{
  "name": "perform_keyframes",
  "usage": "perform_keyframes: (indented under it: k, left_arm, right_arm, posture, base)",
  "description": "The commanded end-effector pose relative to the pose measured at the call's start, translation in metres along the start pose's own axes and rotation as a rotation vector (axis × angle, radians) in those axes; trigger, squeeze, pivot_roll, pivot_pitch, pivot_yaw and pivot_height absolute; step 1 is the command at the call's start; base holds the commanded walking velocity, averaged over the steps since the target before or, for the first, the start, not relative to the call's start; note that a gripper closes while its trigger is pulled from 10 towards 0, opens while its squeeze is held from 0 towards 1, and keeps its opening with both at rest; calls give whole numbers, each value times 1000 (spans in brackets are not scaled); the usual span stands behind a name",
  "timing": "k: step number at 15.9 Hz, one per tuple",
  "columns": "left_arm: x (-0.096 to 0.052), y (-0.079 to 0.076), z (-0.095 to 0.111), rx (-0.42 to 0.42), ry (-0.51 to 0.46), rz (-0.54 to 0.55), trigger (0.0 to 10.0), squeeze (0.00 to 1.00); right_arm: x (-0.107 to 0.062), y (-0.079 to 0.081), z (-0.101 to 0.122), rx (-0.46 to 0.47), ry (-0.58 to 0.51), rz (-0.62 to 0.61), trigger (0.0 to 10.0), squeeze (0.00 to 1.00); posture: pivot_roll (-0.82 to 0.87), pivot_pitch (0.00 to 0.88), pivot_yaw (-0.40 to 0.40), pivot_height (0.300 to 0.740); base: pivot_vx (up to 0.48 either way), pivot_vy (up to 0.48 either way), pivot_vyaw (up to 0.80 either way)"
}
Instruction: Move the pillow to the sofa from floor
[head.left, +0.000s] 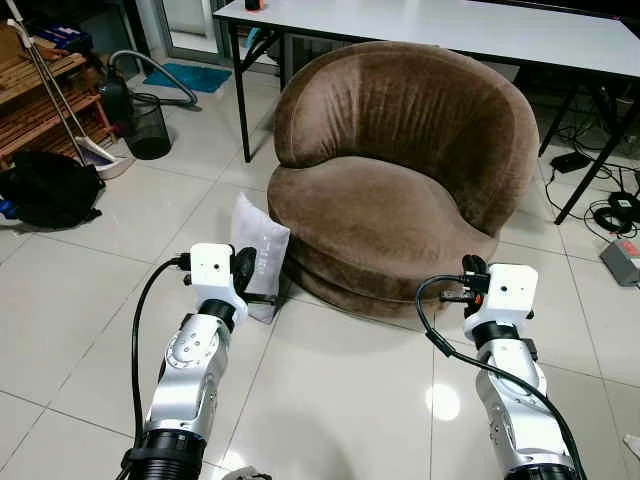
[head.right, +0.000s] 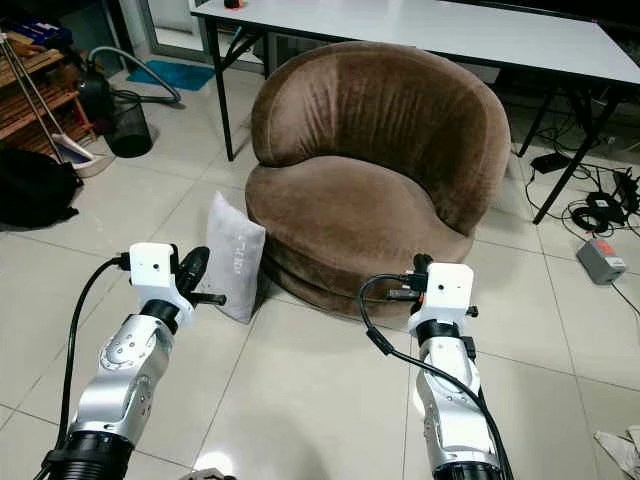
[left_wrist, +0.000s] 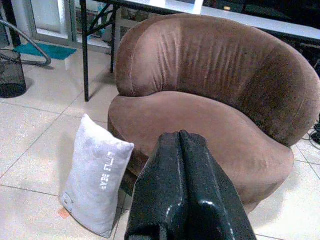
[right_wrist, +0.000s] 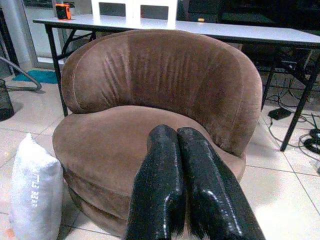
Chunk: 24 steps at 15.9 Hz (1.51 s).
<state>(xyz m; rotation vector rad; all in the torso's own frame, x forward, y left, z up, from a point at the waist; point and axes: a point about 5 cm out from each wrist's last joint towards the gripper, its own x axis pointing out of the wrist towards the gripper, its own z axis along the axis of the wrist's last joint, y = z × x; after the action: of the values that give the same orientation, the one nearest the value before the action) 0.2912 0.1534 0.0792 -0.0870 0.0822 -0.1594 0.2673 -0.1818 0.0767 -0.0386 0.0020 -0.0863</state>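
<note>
Both pairs of jaws are being held closed on nothing, the black fingers pressed together, as the wrist views show. The left gripper (left_wrist: 181, 137) is being held just in front of the pillow (head.left: 256, 252), above the floor (head.left: 340, 390); the right gripper (right_wrist: 176, 132) is being held before the front of the sofa (head.left: 400, 170), a little to the right.

The pillow, pale grey, is being propped upright on the floor, leaning against the lower left side of the sofa. In the left wrist view, small white lettering is being shown on its face and a small orange mark on the tile by its lower corner. In the head views the lettering is too small to read.

The right wrist view is showing an orange object (right_wrist: 63, 10) on the table (right_wrist: 200, 30) behind the sofa. The head views are showing what lies further out: on the left, a black mesh bin (head.left: 148, 125), a grey hose (head.left: 160, 75), a teal mat (head.left: 186, 77), a black bag (head.left: 50, 188) and a wooden rack (head.left: 40, 95); on the right, black cables (head.left: 610, 205) and a grey box (head.left: 622, 260) with a red part.

The sofa is round, brown and plush, with a curved back. The floor is being seen as glossy pale tile, with a light glare between the arms.
</note>
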Motion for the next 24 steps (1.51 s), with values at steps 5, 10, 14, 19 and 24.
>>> perform_keyframes:
  k: [5, 10, 14, 19, 24]
  left_arm:
    - [1, 0, -2, -3, 10, 17, 10000, 0]
    - [2, 1, -2, 17, 17, 30, 10000, 0]
    - [3, 0, -3, 20, 19, 29, 10000, 0]
    - [2, -1, -3, 13, 14, 22, 10000, 0]
    - [1, -4, -3, -8, 18, 16, 10000, 0]
  right_arm:
    - [-2, -4, -1, -7, -3, -13, 10000, 0]
    - [-2, -5, -2, -9, 3, -13, 10000, 0]
    - [-2, -5, -3, -9, 4, -13, 10000, 0]
    - [-2, -6, -1, -4, -2, -17, 10000, 0]
    - [-3, -5, -1, -2, -1, -18, 10000, 0]
  posture:
    - [-15, 0, -31, 740]
    - [-16, 0, -29, 740]
    - [-15, 0, -28, 740]
    - [-16, 0, -29, 740]
    - [-20, 0, -29, 740]
  base:
    - [0, 0, 0]
    - [0, 0, 0]
    - [0, 0, 0]
    - [0, 0, 0]
    - [0, 174, 0]
